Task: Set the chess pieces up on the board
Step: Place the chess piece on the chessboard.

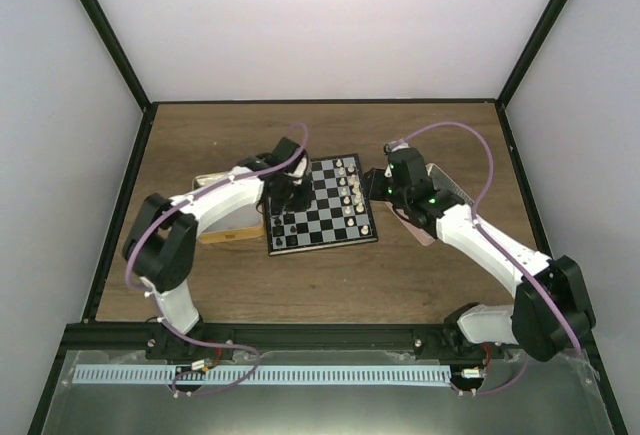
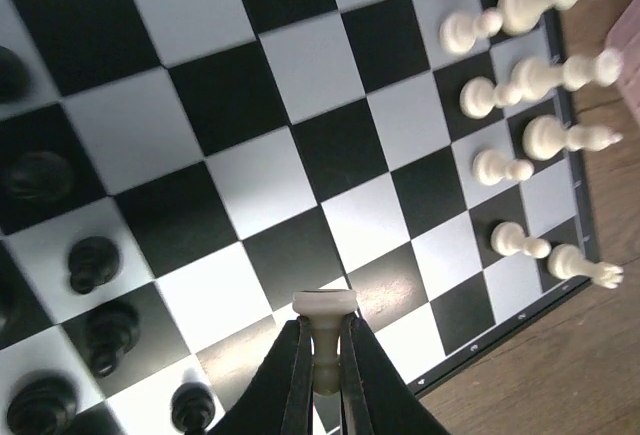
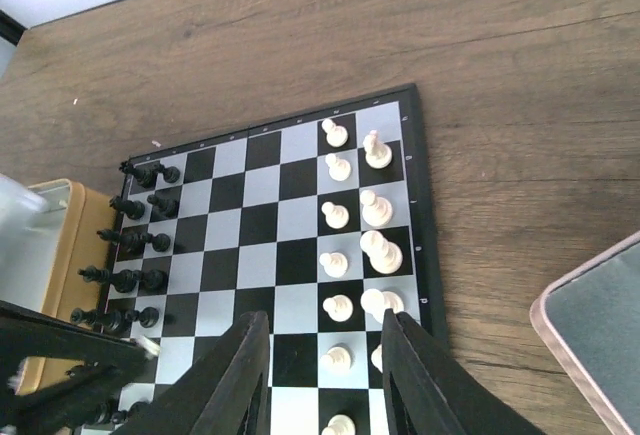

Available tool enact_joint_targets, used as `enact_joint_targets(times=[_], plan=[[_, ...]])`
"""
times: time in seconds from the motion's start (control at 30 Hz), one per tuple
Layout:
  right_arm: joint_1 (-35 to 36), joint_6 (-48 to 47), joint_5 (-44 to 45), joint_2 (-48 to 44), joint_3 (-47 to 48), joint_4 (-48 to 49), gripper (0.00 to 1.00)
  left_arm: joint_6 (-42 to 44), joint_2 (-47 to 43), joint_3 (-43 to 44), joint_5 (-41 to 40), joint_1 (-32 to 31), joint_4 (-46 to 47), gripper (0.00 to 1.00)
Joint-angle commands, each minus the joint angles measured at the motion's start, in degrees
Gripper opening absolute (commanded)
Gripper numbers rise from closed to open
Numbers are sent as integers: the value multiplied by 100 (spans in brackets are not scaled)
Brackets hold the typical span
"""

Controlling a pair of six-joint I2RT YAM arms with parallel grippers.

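– At the left edge of the board, over the black pieces, what has the left gripper got?
– A white piece. The fingers are pressed tight on its narrow part, and its flat foot points toward the board. It hangs above the near squares, clear of them as far as I can judge.
– So it's on the wrong side?
– I'd say so. The white pieces stand in two files along the right edge, with what look like gaps. The sound way is to carry it across above the black heads and line it up over a free square at that edge. Then lower it straight until the foot sits flat, and only then let go.
– And the board itself?
– Small and flat, with black and silvery checks and a thin dark rim. It lies in the middle of the table, with a tan tray at its left edge and a pink tray off its right. The pieces are tiny, and a nudge would likely tip one.
– The right gripper?
– Spread and holding nothing, above the white files by the right edge. Better that it stand off while the left arm crosses.
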Motion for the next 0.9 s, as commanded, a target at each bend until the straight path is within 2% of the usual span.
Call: enact_joint_targets(times=[0.0,0.3,0.43,0.6,0.87], plan=[[24,91,403,-248,-122,267,32,286,585,436,-48,-316,-667,6],[23,158,282,-232,-208,328,32,485,1126,966,-221,-548,-1249,9],[23,160,281,-242,-225,342,33,542,1184,1126,-276,-557,-1341,13],[22,162,272,-262,-233,338,33,550,1243,1311,-339,-551,-1410,24],[23,155,254,-268,-247,337,33,578,1251,1243,-504,-617,-1337,31]])
